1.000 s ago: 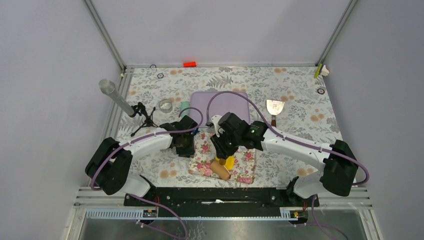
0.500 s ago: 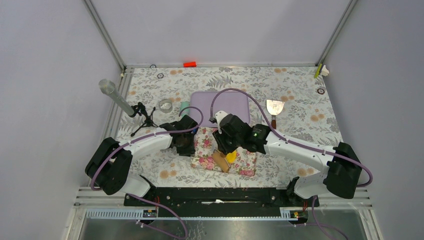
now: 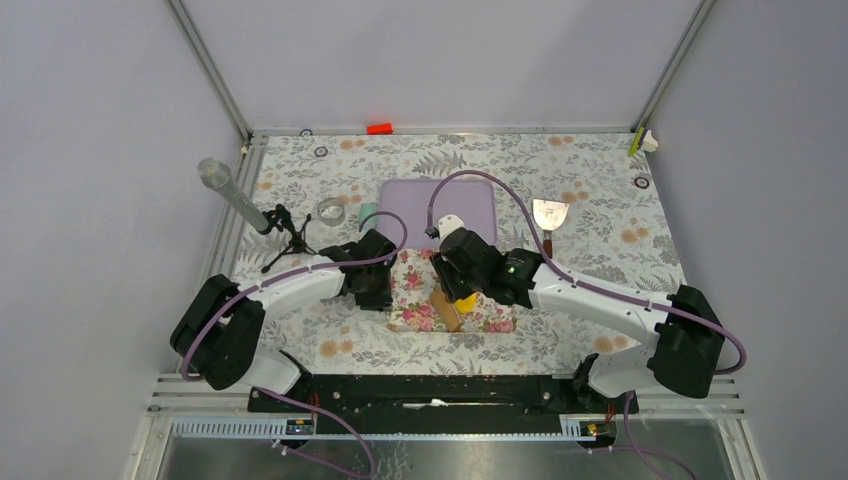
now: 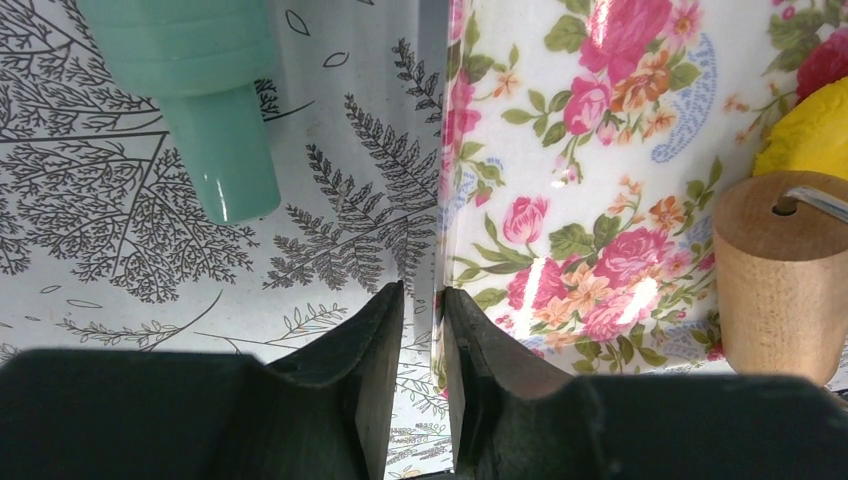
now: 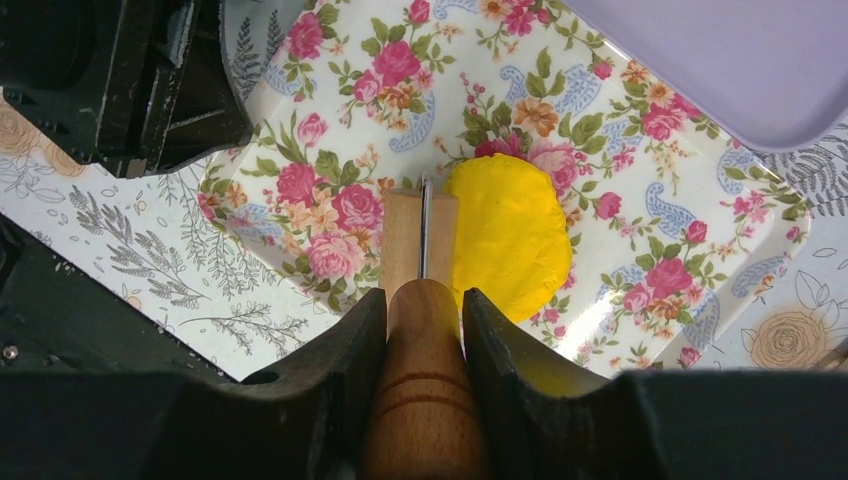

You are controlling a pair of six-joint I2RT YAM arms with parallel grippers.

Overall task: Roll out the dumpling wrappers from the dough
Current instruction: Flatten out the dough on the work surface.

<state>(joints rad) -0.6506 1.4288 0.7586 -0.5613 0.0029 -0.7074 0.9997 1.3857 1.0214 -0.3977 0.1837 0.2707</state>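
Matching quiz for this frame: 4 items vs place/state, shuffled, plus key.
Things:
1. dough
2. rolling pin
3. floral mat
4. purple tray

Place or state:
A. edge pinched by the left gripper
B. handle clamped in the right gripper
C. yellow, lying on the mat right beside the wooden roller
D. on the table past the mat's far edge

Pairs: 1-C, 2-B, 3-A, 4-D
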